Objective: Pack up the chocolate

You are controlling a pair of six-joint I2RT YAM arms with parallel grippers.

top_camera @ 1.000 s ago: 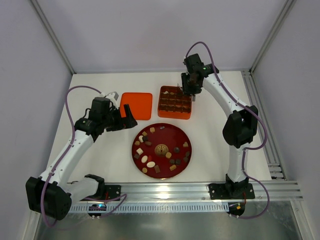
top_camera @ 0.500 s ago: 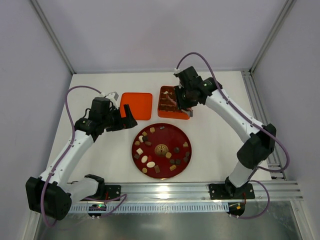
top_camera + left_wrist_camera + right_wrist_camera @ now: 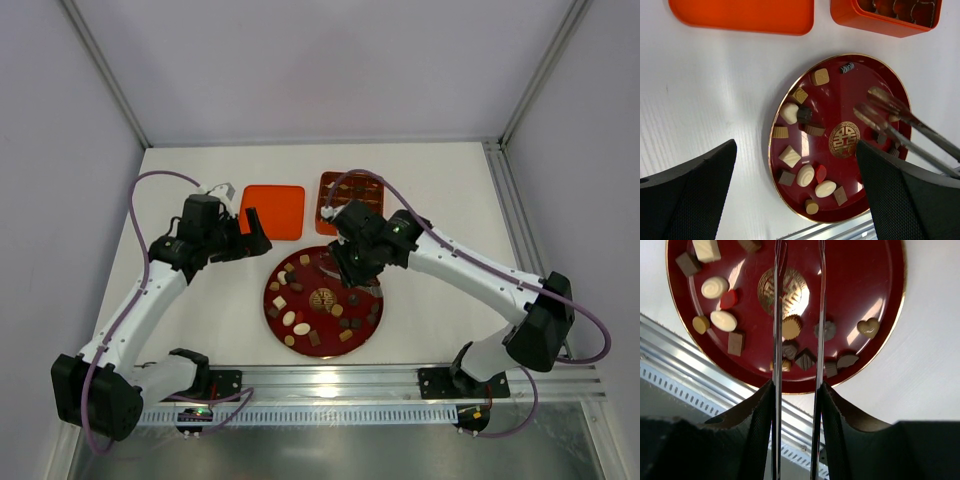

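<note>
Over the dark red plate (image 3: pixel 323 355) at the centre of the top view, tweezers (image 3: pixel 777 315) hung spread and empty.
The right gripper (image 3: pixel 797 389) was clamped on the tweezers, whose prongs stood apart with nothing between them; the left gripper (image 3: pixel 258 237) gaped wide at centre left. The chocolate (image 3: pixel 791 326) lay scattered loose across the plate, with a few pieces already in the orange gridded tray (image 3: pixel 333 184) above it. The pieces looked light, hard and smooth, likely to slip or scuff, so each is best nipped gently across its flat sides, low down.
</note>
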